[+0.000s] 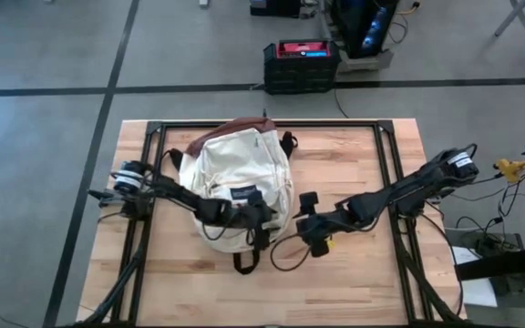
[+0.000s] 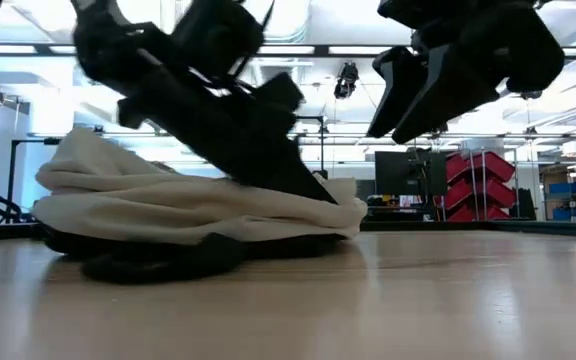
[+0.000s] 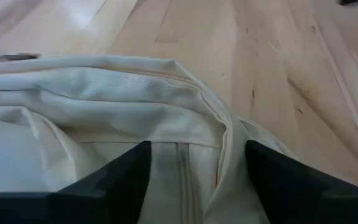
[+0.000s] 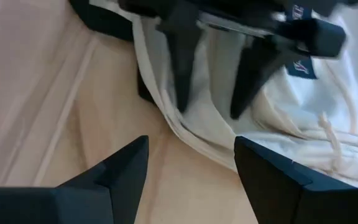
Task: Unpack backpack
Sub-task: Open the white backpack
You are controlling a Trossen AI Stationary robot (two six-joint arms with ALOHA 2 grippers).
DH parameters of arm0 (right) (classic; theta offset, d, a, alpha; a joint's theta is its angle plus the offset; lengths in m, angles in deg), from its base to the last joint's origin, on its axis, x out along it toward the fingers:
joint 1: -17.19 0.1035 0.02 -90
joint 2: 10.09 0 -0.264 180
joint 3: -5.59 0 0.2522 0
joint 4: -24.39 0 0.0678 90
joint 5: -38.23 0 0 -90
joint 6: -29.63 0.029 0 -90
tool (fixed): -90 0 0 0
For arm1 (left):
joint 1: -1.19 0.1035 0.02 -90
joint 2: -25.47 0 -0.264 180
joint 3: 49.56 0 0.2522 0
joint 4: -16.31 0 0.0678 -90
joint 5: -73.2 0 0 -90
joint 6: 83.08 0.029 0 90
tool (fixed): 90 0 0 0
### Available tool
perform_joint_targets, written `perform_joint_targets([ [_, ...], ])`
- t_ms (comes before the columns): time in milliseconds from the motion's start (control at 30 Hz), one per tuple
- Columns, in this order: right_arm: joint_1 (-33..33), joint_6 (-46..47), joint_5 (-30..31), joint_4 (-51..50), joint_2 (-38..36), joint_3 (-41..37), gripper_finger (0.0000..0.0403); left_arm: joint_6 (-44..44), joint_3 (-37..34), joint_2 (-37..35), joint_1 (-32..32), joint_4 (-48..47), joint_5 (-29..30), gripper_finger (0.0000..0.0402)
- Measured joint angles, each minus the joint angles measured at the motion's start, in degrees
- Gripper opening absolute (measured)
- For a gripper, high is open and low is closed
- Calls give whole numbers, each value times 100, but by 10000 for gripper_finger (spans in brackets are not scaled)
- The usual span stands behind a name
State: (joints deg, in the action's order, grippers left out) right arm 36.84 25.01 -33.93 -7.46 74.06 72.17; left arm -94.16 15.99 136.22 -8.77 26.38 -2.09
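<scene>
Cream-white backpack [image 1: 235, 187] lies flat on the wooden table [image 1: 354, 273]. Left gripper [image 3: 194, 168] rests on the backpack's lower edge, fingers parted, gripping nothing. Right gripper [image 1: 309, 211] hovers just beside that edge, fingers apart, empty.

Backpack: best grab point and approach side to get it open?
Probably the raised fold along the zipper seam at the backpack's top edge. The backpack lies flat, front pocket up, so the cloth there bunches into a pinchable ridge. Come from above with the left gripper, open over that seam; the right gripper, open, stands off beside it.
</scene>
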Motion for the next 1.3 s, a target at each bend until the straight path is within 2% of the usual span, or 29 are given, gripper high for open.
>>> perform_joint_targets([
  [67,79,26,7,-15,46,-24,212,0,280,30,27,-509,38,165],
  [167,215,26,15,16,93,-31,202,249,754,-25,43,-1465,245,48],
  [233,288,24,17,99,93,-40,196,508,1112,-146,64,-2087,538,17],
  [400,362,-142,22,1109,93,-331,183,1012,2312,-489,72,-3725,1495,5],
  [500,359,-408,41,1898,142,-607,179,1131,2983,-664,93,-4547,1815,4],
  [667,302,-1191,720,3221,324,-849,179,1129,3931,-872,194,-5533,1850,3],
  [767,156,-1574,747,4186,637,-846,176,1193,4331,-977,294,-5761,1818,2],
  [900,-150,-1371,519,4912,1185,-845,170,1319,4820,-1151,520,-6073,1646,2],
  [967,-259,-942,403,4685,1430,-844,166,1367,5098,-1231,682,-6452,1627,2],
  [1100,-240,-244,330,3348,1563,-844,157,1230,5492,-1407,1168,-7500,1687,2],
  [1200,-112,210,432,2287,1367,-829,151,864,5463,-1571,1629,-8024,1666,2],
  [1300,123,432,636,1423,1007,-832,146,575,5071,-1690,2119,-8190,1625,2],
])
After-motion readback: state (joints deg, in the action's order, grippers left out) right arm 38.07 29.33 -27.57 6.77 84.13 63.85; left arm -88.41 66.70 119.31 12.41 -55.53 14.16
